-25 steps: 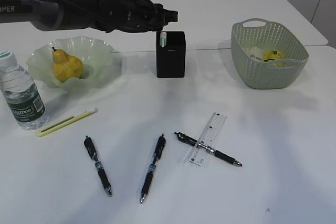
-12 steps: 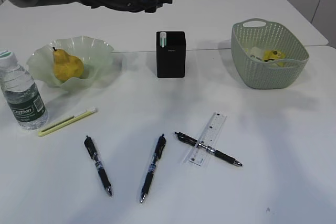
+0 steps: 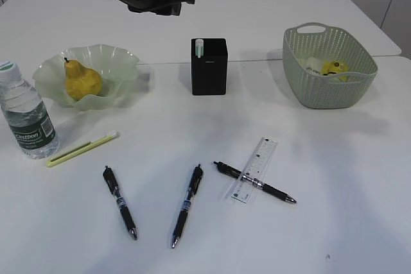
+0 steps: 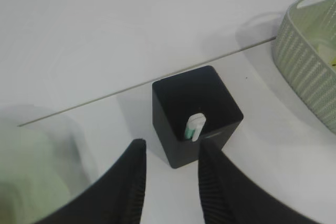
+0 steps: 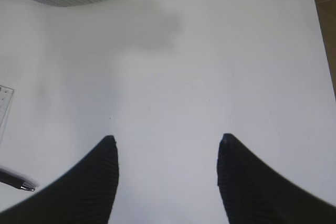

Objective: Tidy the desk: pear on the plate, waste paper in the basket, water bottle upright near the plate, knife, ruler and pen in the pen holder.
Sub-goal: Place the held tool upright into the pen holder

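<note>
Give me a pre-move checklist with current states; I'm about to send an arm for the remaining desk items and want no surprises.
1. Left gripper empty: ok, jaws apart with nothing between, above the pen holder.
2. Right gripper empty: ok, open over bare desk.
3. Pear on the plate: ok.
4. Water bottle upright near the plate: ok.
5. Ruler free to lift: not ok, it lies across a pen.
6. Everything in the holder: not ok, three pens, the ruler and the yellow knife lie on the desk.
</note>
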